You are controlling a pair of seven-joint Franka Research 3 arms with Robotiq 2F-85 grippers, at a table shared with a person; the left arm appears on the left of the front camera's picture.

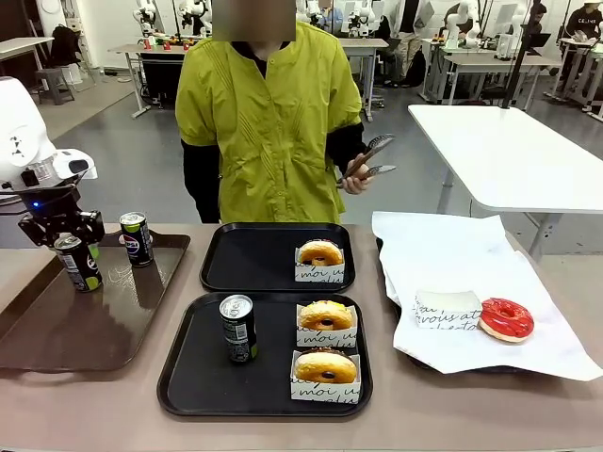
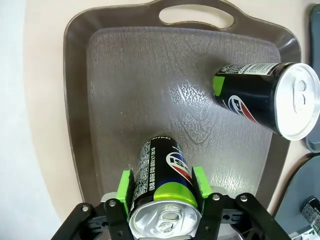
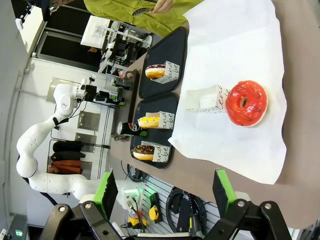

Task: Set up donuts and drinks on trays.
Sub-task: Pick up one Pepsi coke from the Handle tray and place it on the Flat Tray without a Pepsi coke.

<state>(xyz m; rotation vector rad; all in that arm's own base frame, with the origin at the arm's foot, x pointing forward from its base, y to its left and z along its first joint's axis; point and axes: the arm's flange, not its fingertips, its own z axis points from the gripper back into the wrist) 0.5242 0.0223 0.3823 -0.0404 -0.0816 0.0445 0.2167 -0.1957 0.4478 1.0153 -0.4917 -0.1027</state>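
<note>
End effector, left, pointing down, pads clasping can on brown tray.

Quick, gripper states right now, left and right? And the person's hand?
Left gripper: closed on a drink can standing on the brown tray.
Right gripper: open, empty.
Person's hand: holding tongs.

White, rounded left arm with a small blue light near the wrist. Black left gripper, bright green pads, silver screws. Matching black-and-green right gripper. Person in yellow-green short-sleeved smock over black long sleeves.
</note>
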